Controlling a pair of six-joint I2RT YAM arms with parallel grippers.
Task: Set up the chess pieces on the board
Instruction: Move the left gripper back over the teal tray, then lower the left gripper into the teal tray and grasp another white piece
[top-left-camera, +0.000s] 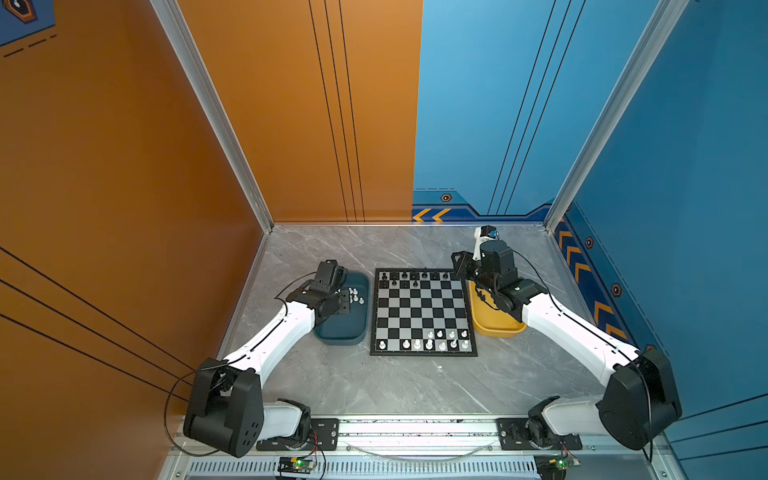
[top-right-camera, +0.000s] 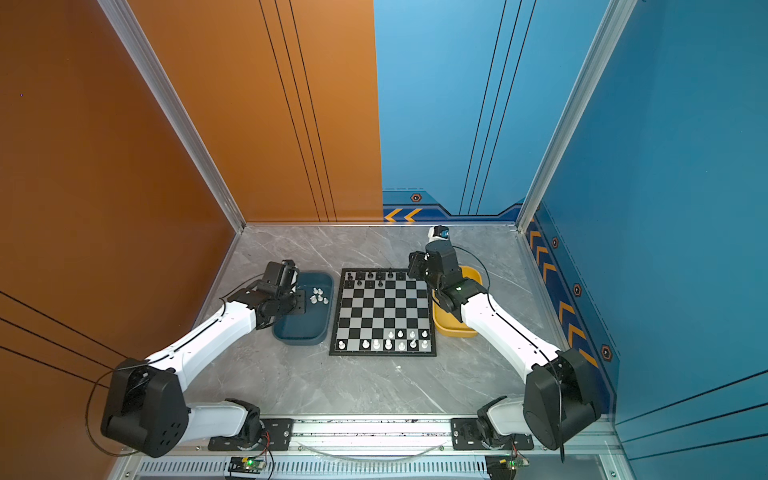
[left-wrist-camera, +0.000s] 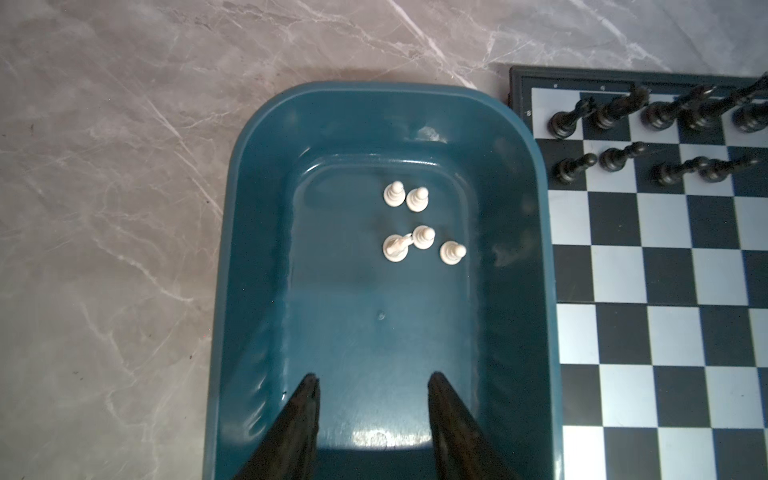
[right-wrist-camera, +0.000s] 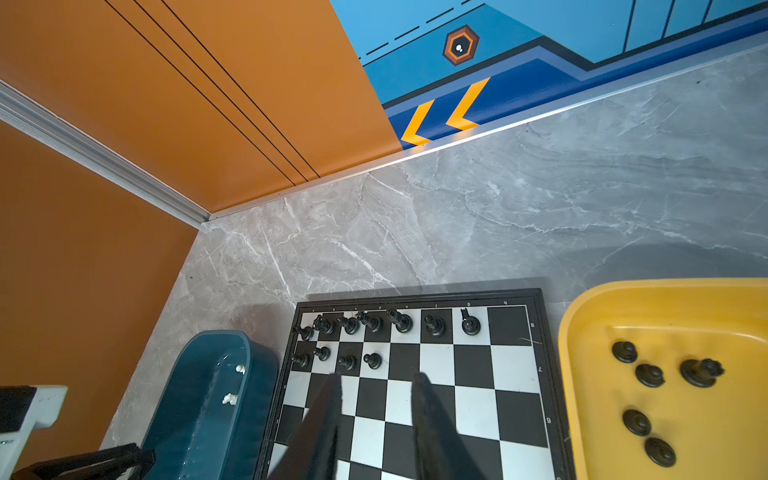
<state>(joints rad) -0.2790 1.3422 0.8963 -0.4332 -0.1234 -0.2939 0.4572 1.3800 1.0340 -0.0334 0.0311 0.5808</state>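
The board (top-left-camera: 422, 316) lies mid-table, seen in both top views (top-right-camera: 384, 316). Black chess pieces (top-left-camera: 413, 276) stand on its two far rows, and white ones (top-left-camera: 428, 343) on its two near rows. Several white pieces (left-wrist-camera: 415, 224) sit in the teal tray (left-wrist-camera: 257, 249) left of the board. Several black pieces (right-wrist-camera: 650, 374) sit in the yellow tray (right-wrist-camera: 590, 374) on its right. My left gripper (left-wrist-camera: 372, 378) hangs open over the teal tray's bare near end, short of the white pieces. Open and holding nothing, my right gripper (right-wrist-camera: 378, 378) hovers high by the board's far right corner.
Both trays lie close against the board's sides: the teal tray (top-left-camera: 345, 332) on the left, the yellow tray (top-left-camera: 496, 330) on the right under my right arm. Orange and blue walls close in the grey marble table (top-left-camera: 415, 386) at the back and sides.
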